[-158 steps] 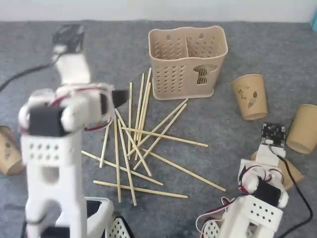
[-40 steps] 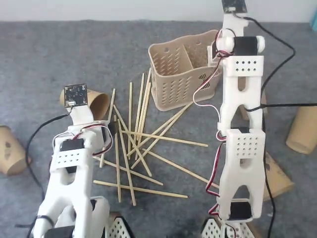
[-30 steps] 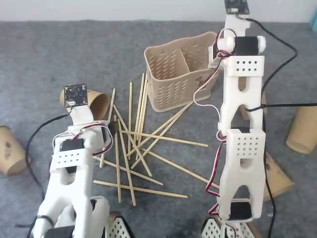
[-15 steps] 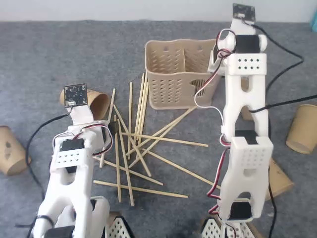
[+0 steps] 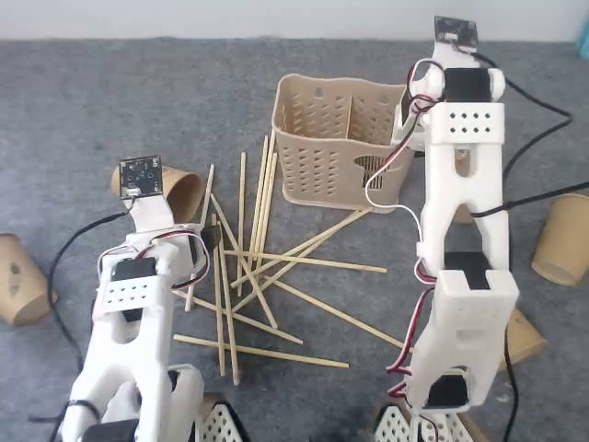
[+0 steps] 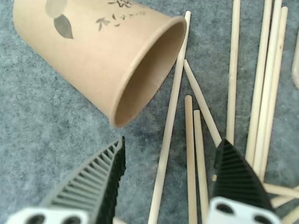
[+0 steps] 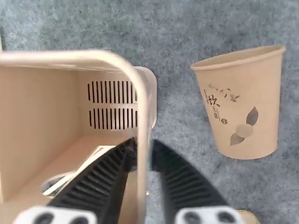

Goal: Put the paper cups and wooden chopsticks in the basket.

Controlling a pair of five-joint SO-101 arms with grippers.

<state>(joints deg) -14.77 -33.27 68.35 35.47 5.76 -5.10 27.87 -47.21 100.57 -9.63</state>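
Right jaws are pressed together on the right-hand wall of the basket (image 5: pixel 336 147), pinching its rim. Left jaws stand spread, well left of the basket, over loose chopsticks (image 5: pixel 276 354).

We count one basket with two compartments. We count five paper cups, all outside the basket on the desk (image 5: pixel 138 92):
- the nearest cup (image 6: pixel 93 56) lies on its side just beside the left jaws
- the far-left cup (image 5: pixel 20 276)
- the adjacent cup (image 7: pixel 243 102) is just right of the basket
- the far-right cup (image 5: pixel 561 238)
- the hidden cup (image 5: pixel 523 336) is partly behind the right arm

Chopsticks lie scattered in front of the basket. We count about thirteen, though the crossings prevent a firm figure.
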